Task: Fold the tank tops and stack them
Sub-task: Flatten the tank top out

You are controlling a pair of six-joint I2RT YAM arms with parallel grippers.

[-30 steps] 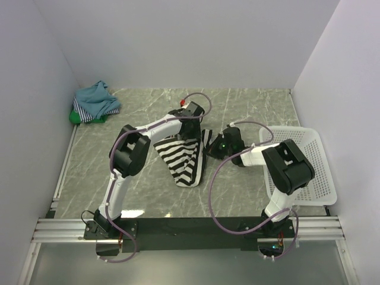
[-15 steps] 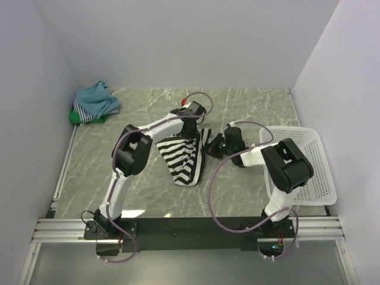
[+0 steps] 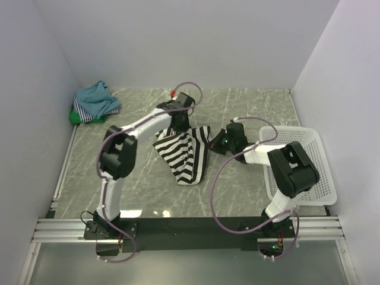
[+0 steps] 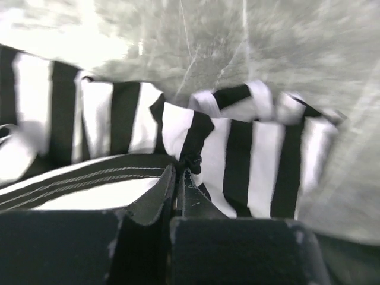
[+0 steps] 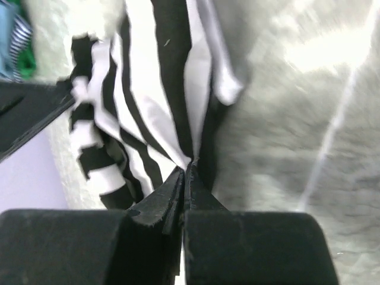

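The black-and-white striped tank top [image 3: 187, 157] lies crumpled in the middle of the marble table, its upper edge lifted between both grippers. My left gripper [image 3: 177, 127] is shut on a bunched bit of its upper left edge; the left wrist view shows the tips [image 4: 180, 170] pinching striped cloth [image 4: 255, 160]. On the upper right edge my right gripper [image 3: 217, 141] is shut too, with a fold of the stripes [image 5: 160, 77] caught at its tips [image 5: 187, 167]. The other tank tops [image 3: 95, 102], teal on top of thin-striped and green, sit heaped in the back left corner.
A white lattice basket [image 3: 310, 168] stands at the right side, beside the right arm. White walls close in the table on the left, back and right. A black rail [image 3: 190, 227] with both arm bases runs along the near edge.
My left gripper has shut on the striped top's upper edge and drawn it back and to the left. The cloth now spreads wider between the two grippers. The right gripper stayed shut.
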